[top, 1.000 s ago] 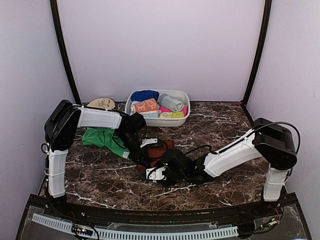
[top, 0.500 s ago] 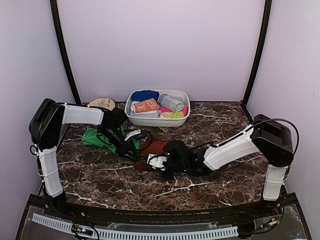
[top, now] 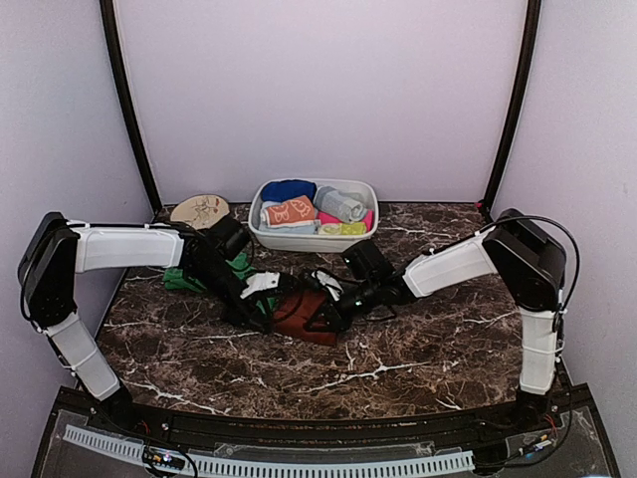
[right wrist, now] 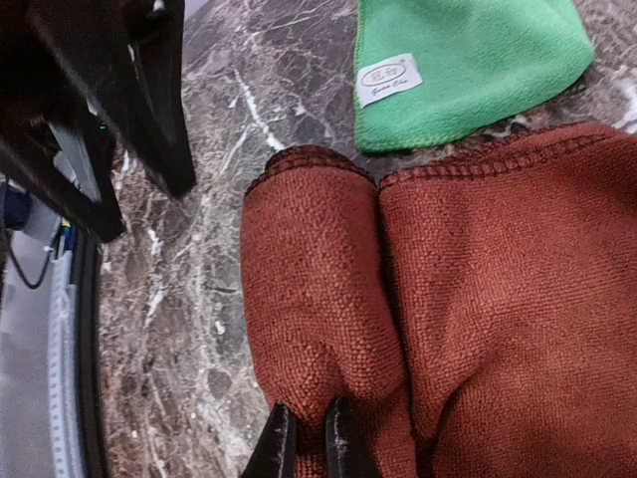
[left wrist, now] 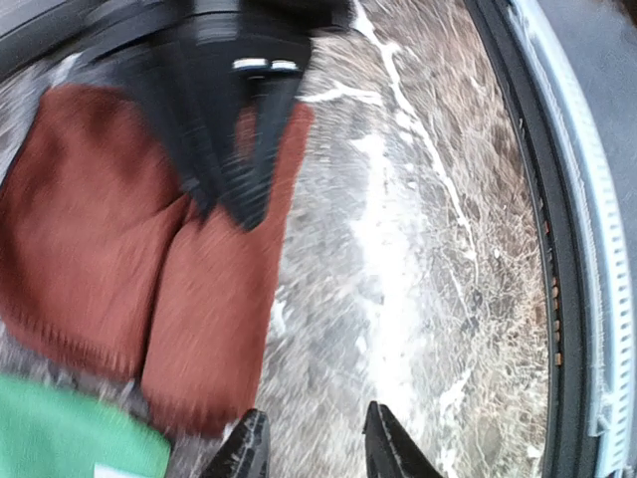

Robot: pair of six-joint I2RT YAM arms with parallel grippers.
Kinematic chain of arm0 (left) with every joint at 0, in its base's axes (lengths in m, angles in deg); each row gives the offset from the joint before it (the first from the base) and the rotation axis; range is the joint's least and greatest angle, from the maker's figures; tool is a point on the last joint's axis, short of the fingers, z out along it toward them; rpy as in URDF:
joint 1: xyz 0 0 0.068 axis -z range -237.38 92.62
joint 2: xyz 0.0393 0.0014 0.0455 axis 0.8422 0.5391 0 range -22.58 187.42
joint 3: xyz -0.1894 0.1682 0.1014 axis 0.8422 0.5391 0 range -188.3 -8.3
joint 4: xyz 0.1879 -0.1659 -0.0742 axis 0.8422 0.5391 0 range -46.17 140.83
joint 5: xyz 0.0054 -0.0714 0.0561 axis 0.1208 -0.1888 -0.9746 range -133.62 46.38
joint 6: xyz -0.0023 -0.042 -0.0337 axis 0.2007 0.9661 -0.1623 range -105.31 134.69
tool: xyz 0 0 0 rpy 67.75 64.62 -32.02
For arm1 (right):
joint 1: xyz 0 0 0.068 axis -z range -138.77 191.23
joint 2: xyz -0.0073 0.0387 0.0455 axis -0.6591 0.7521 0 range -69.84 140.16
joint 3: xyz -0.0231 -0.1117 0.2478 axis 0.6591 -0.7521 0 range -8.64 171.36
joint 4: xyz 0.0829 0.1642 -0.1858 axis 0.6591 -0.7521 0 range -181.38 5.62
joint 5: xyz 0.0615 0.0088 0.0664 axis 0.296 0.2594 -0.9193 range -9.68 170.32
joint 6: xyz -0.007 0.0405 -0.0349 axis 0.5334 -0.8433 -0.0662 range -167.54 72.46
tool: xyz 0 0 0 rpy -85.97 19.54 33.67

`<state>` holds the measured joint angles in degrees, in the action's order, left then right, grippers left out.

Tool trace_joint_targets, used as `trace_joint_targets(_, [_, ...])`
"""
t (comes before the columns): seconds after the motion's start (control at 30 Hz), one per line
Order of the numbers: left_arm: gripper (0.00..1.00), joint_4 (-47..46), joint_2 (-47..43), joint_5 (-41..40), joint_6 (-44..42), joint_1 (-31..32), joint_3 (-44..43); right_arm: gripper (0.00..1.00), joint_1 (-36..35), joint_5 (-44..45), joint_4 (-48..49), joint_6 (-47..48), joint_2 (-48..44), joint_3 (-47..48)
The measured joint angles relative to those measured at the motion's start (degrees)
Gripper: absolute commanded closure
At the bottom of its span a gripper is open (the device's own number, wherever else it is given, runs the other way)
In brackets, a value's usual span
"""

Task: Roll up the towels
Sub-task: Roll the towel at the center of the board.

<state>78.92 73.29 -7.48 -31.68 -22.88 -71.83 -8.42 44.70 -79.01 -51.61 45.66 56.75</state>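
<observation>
A rust-brown towel (top: 317, 327) lies folded into two lobes on the marble, seen close in the right wrist view (right wrist: 498, 299) and blurred in the left wrist view (left wrist: 109, 249). My right gripper (right wrist: 304, 443) is shut on a pinch of its left lobe; from above it (top: 320, 304) sits on the towel's top. My left gripper (left wrist: 314, 448) stands open over bare marble just right of the towel, holding nothing; from above it (top: 267, 307) is at the towel's left edge. A green towel (right wrist: 468, 60) with a white tag (right wrist: 388, 78) lies beyond, partly under the left arm (top: 179, 279).
A white oval basin (top: 366, 237) at the back centre holds several rolled cloths, among them an orange printed one (top: 291, 211). A tan disc (top: 199, 209) lies at the back left. The table's front rail (left wrist: 587, 299) runs close on the right of the left wrist view.
My left gripper opened, let go of the rust-brown towel, and its arm stretched out low to the left. My right gripper shut on the towel and swung toward the back.
</observation>
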Motion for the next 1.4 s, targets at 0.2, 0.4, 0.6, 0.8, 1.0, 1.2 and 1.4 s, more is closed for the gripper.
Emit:
trace_joint_targets(0.2, [0.65, -4.74, 0.11, -8.00, -1.22, 8.83, 0.98, 1.00, 1.99, -14.16, -2.97, -7.23, 3.45, 1.75])
trace_joint_targets(0.4, [0.65, -6.95, 3.23, -10.75, -1.60, 10.05, -1.31, 1.00, 2.14, -21.29, -4.70, -12.15, 4.94, 1.75])
trace_joint_targets(0.6, [0.65, -6.69, 5.84, -10.36, -1.22, 10.80, -1.99, 1.00, 3.04, -22.97, -5.38, -14.53, 6.19, 2.25])
trace_joint_targets(0.8, [0.56, -5.20, 5.88, -10.27, -0.31, 10.80, -4.09, 1.00, 3.61, -23.58, -8.13, -14.64, 7.32, 4.17])
trace_joint_targets(1.0, [0.36, -2.43, 5.35, -9.31, -1.18, 10.80, -5.90, 1.00, 3.74, -23.56, -8.83, -14.38, 7.50, 4.46])
trace_joint_targets(1.2, [0.36, 0.15, 6.86, -7.91, -0.94, 12.02, -5.90, 1.00, 3.96, -24.15, -8.81, -14.45, 7.98, 4.70])
trace_joint_targets(1.4, [0.58, -3.32, 7.96, -9.11, 0.85, 12.70, -4.55, 1.00, 4.02, -24.44, -8.59, -14.86, 8.11, 4.74])
